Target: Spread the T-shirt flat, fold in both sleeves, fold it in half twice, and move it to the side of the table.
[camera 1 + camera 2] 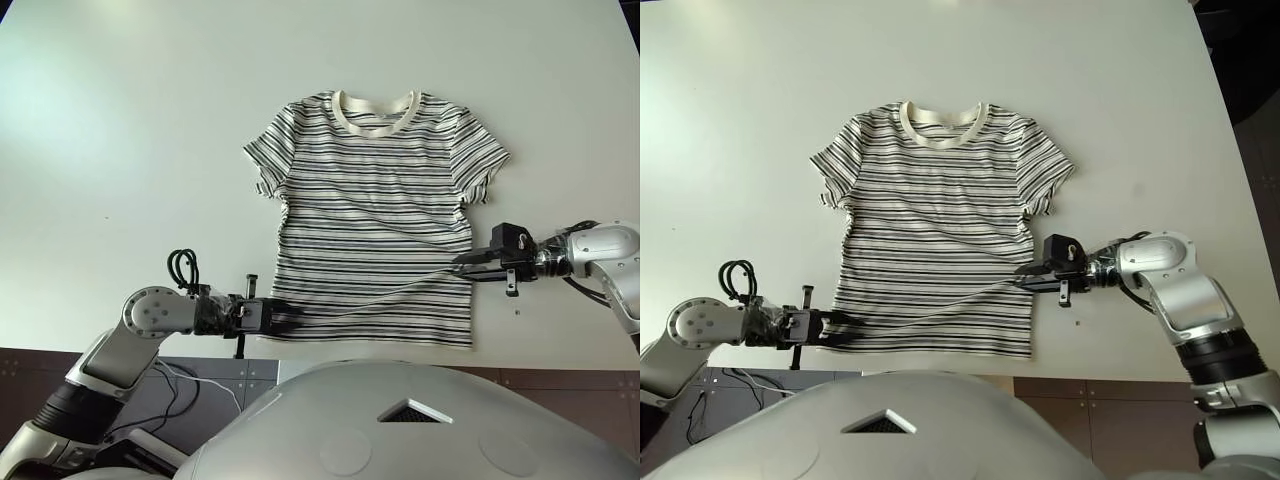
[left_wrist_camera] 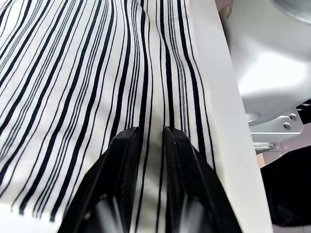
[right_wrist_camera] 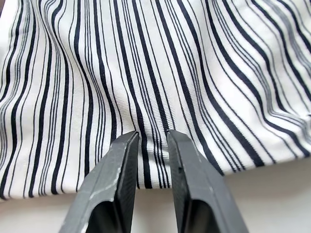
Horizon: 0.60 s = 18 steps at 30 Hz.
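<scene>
One striped T-shirt (image 1: 375,215), one white table (image 1: 120,150), two grippers (left gripper (image 1: 290,318), right gripper (image 1: 460,261))

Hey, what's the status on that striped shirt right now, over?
Left gripper closed on T-shirt at a hem corner. Right gripper closed on its side edge. Sleeves not yet folded; crease runs between grippers.

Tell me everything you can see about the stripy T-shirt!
The black-and-white striped T-shirt looks like soft knit cloth, with a cream collar and short sleeves. It lies mostly flat on the white table, collar away from the robot. The left gripper pinches its bottom corner and the right gripper its side edge, jaws shut on cloth; a taut crease runs between them.
</scene>
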{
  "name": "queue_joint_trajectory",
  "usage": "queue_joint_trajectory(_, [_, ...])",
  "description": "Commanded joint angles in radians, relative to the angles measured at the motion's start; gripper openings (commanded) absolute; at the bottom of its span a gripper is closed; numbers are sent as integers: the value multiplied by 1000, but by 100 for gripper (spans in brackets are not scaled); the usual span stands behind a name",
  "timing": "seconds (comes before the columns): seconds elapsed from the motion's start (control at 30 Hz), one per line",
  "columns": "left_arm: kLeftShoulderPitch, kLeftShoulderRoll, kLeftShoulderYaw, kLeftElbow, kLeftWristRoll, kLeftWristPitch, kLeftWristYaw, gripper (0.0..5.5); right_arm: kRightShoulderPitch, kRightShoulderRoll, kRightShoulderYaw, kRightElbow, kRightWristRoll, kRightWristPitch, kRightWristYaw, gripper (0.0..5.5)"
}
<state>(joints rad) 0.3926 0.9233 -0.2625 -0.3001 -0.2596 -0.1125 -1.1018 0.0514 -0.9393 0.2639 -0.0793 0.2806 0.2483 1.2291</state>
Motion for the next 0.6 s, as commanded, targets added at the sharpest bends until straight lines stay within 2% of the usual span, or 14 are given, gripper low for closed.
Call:
queue_joint_trajectory(0.03, [-58, 8, 105, -169, -194, 181, 28, 96, 55, -33, -75, -52, 30, 42, -13, 106])
queue_joint_trajectory(0.1, [-116, 14, 182, -228, -305, 314, 79, 96, 70, -29, -133, -83, 58, 54, -30, 106])
queue_joint_trajectory(0.13, [-197, -37, 231, -176, -341, 406, 189, 96, 81, -3, -199, -125, 120, 84, -62, 106])
queue_joint_trajectory(0.2, [-388, -198, 335, 56, -364, 614, 521, 96, 69, 111, -386, -173, 251, 139, -230, 106])
queue_joint_trajectory(0.27, [-492, -302, 384, 262, -316, 709, 746, 96, 38, 202, -530, -169, 309, 168, -415, 106])
queue_joint_trajectory(0.3, [-504, -327, 387, 312, -290, 715, 789, 96, 25, 229, -582, -160, 330, 184, -485, 125])
queue_joint_trajectory(0.4, [-520, -389, 405, 394, -263, 725, 844, 140, 3, 276, -680, -143, 380, 228, -608, 173])
queue_joint_trajectory(0.6, [-554, -478, 464, 502, -283, 753, 842, 156, -68, 302, -699, -32, 367, 245, -676, 175])
